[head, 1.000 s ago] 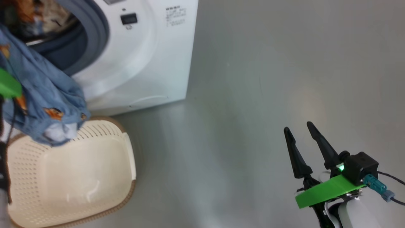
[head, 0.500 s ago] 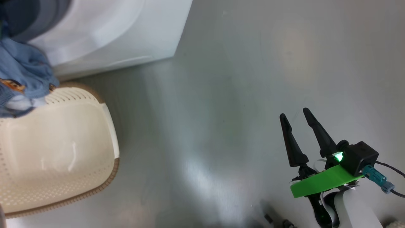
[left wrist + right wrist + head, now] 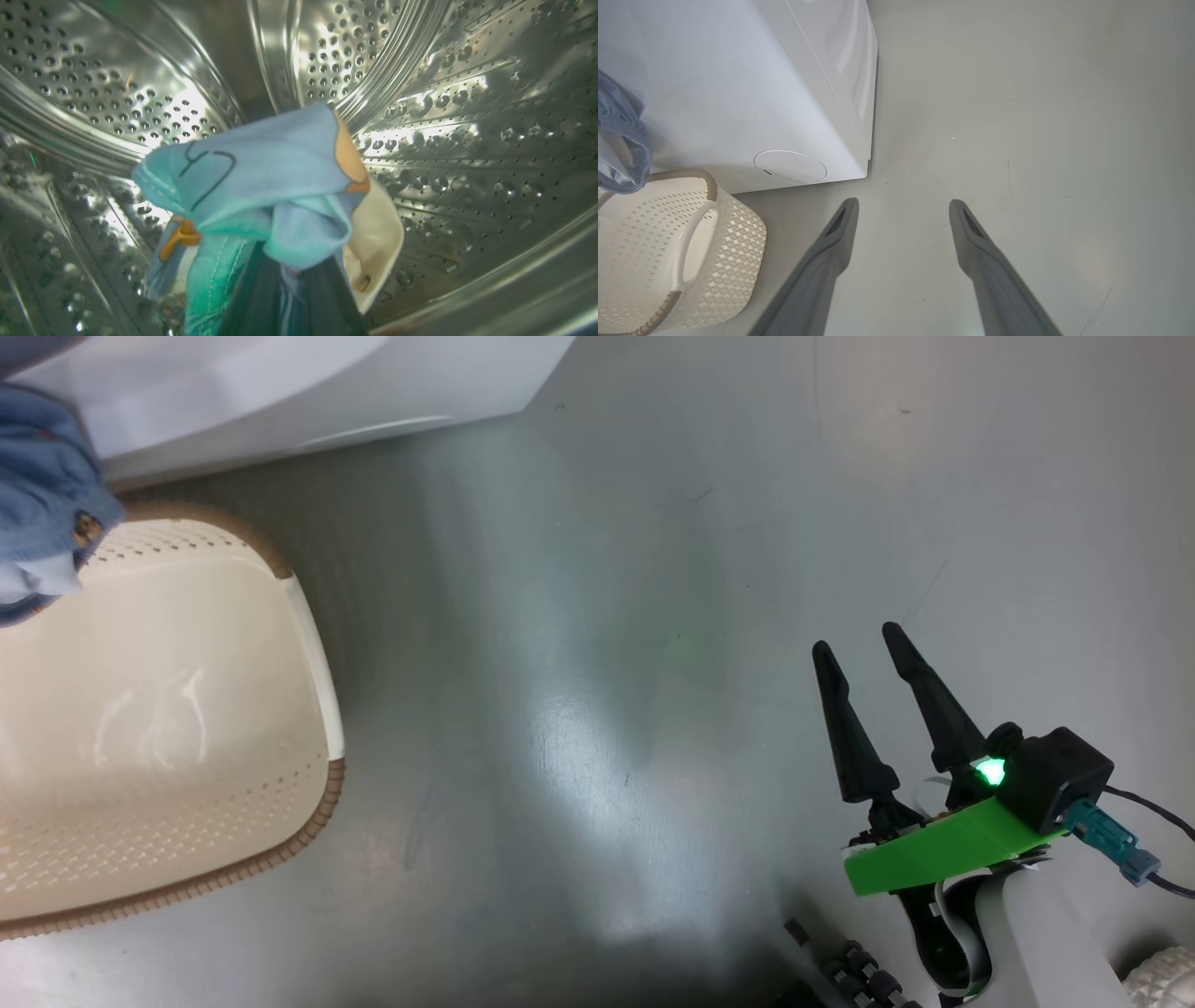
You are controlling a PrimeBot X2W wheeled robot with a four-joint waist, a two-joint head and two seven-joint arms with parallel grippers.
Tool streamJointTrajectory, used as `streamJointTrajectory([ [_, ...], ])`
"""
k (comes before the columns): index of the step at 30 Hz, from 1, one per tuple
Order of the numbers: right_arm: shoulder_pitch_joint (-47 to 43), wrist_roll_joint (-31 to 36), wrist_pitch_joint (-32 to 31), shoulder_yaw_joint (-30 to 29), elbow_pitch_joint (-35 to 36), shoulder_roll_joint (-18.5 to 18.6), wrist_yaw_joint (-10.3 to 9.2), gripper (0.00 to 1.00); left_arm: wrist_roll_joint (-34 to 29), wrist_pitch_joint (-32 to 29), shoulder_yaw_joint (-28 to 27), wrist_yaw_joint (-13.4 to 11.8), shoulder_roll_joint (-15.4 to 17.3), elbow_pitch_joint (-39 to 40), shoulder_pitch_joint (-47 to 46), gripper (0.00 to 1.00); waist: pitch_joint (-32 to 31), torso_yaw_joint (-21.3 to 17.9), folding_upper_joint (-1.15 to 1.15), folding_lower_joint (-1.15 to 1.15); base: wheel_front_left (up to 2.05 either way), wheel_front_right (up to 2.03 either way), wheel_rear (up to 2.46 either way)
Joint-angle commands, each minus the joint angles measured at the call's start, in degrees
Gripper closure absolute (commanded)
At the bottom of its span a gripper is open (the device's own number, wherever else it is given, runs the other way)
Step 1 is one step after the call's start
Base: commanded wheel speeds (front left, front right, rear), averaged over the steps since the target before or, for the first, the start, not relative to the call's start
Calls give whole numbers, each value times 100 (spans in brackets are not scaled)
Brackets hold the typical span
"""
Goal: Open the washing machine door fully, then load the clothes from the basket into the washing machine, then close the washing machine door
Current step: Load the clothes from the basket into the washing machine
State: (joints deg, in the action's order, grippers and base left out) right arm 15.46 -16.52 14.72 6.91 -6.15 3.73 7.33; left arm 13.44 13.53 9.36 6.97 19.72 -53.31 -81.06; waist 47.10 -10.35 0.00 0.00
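Under clothes (image 3: 280, 186): left claw (image 3: 287, 284) tips; basket (image 3: 322, 793) cut at left edge.

Bare grey floor (image 3: 653, 616) lies open right of the basket (image 3: 329, 784); the washing machine (image 3: 738, 93) walls off the space just beyond it.

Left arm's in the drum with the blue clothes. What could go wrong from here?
1. Part of the clothes hangs outside the washer, over the basket; if released now, that weight may drag them back out.
2. A tail left outside could get pinched when the washer is closed.
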Motion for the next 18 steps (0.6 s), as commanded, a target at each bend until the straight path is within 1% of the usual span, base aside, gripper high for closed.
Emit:
streamJointTrajectory([
  [1,-116,-62,28,156,97,-10,16,0,-118,81,-12,-48,339,217,-161,100,29,10,0,0,0,0,0],
  [3,-108,-77,28,184,91,-14,16,0,-263,136,29,-103,380,546,-242,100,42,4,0,0,0,0,0],
  [6,-86,-90,28,207,95,-18,16,0,-416,143,-74,-174,428,1484,-188,100,84,-7,0,0,0,0,0],
  [8,-65,-98,28,219,87,-19,16,0,-514,144,-140,-175,454,1979,-53,100,98,-16,0,0,0,0,0],
  [10,-52,-104,28,223,66,-16,16,0,-539,145,-220,-180,444,2152,164,100,74,-16,0,0,0,0,0],
  [12,-39,-115,28,237,44,-9,16,0,-531,145,-306,-184,426,2142,314,100,57,-18,0,0,0,0,0],
  [13,-35,-121,28,241,31,-5,16,0,-485,145,-344,-173,393,2017,385,86,39,-12,0,0,0,0,0],
  [14,-32,-126,28,246,20,-1,16,0,-444,146,-381,-158,371,1905,406,27,24,-8,0,0,0,0,0],
  [15,-29,-132,28,247,9,4,16,0,-395,146,-420,-145,344,1766,424,0,7,0,0,0,0,0,0],
  [18,-32,-136,28,228,-10,19,16,0,-332,146,-408,-92,277,1392,436,0,-47,49,0,0,0,0,0],
])
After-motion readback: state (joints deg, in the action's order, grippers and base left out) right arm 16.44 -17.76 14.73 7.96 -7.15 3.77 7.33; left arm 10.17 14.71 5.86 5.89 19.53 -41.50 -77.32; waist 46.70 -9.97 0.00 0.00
